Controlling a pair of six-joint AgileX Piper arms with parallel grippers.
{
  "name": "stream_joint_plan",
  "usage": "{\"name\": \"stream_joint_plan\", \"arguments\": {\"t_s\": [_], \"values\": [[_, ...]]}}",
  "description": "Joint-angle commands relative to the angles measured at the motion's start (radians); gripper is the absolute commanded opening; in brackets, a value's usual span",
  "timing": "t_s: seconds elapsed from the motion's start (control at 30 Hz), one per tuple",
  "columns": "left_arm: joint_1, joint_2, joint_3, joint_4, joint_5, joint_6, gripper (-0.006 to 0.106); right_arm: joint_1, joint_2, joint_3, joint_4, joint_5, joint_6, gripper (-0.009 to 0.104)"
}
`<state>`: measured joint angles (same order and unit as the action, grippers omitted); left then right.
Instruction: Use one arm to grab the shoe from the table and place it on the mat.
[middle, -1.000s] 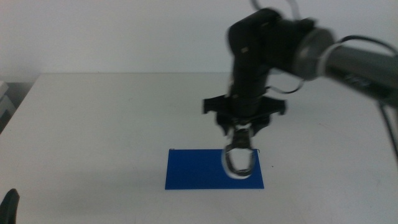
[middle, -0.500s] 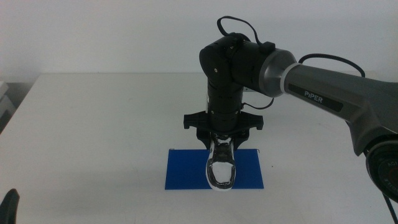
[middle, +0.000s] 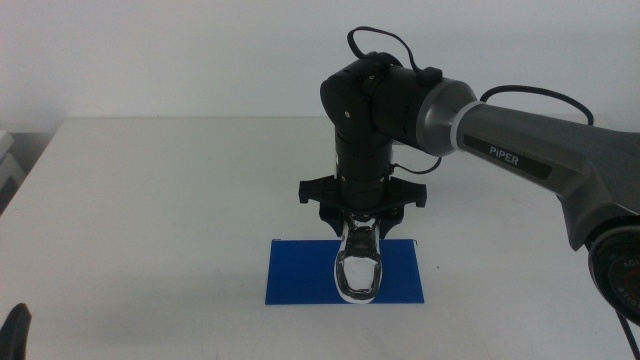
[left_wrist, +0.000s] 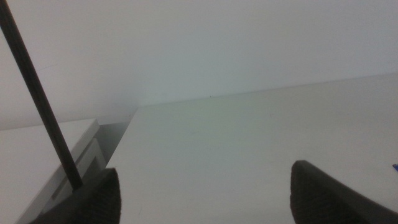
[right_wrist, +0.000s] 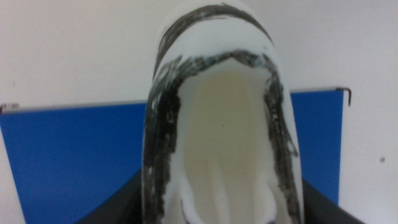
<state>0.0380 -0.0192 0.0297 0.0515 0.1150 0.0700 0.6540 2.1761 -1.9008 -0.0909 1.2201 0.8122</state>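
The one shoe (middle: 357, 268) hung over the single blue mat (middle: 300, 273) near the table's (middle: 150, 200) front edge, its long axis running front to back, clamped in the right hand (middle: 359, 222). The table was plain white, with a pale wall behind it. The left hand (left_wrist: 205, 193) waited at the front left corner, its jaws apart.

shoe (middle: 358, 268) white with black patterned trim, cream inside — mat (middle: 300, 272) deep blue — table (middle: 150, 200) plain white — arm (middle: 520, 150) black and grey.
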Motion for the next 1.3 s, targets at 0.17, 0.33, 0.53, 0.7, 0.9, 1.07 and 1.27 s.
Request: {"name": "stream_joint_plan", "arguments": {"t_s": [0.17, 0.33, 0.53, 0.7, 0.9, 1.07, 1.27], "values": [[-0.005, -0.007, 0.005, -0.009, -0.082, -0.006, 0.094, -0.002, -0.068, -0.031, -0.035, 0.067, 0.433, -0.004], [-0.005, -0.007, 0.005, -0.009, -0.082, -0.006, 0.094, -0.002, -0.068, -0.031, -0.038, 0.067, 0.874, -0.004], [-0.005, -0.007, 0.005, -0.009, -0.082, -0.006, 0.094, -0.002, -0.068, -0.031, 0.033, 0.067, 1.273, -0.004], [-0.005, -0.007, 0.005, -0.009, -0.082, -0.006, 0.094, -0.002, -0.068, -0.031, 0.085, 0.067, 1.333, -0.004], [-0.005, -0.007, 0.005, -0.009, -0.082, -0.006, 0.094, -0.002, -0.057, -0.031, 0.106, 0.067, 1.333, -0.004], [-0.005, -0.007, 0.005, -0.009, -0.082, -0.006, 0.094, -0.002, -0.017, -0.031, 0.153, 0.067, 1.333, -0.004], [-0.005, -0.007, 0.005, -0.009, -0.082, -0.006, 0.094, -0.005, 0.013, -0.031, 0.161, 0.067, 1.333, -0.004]]}}
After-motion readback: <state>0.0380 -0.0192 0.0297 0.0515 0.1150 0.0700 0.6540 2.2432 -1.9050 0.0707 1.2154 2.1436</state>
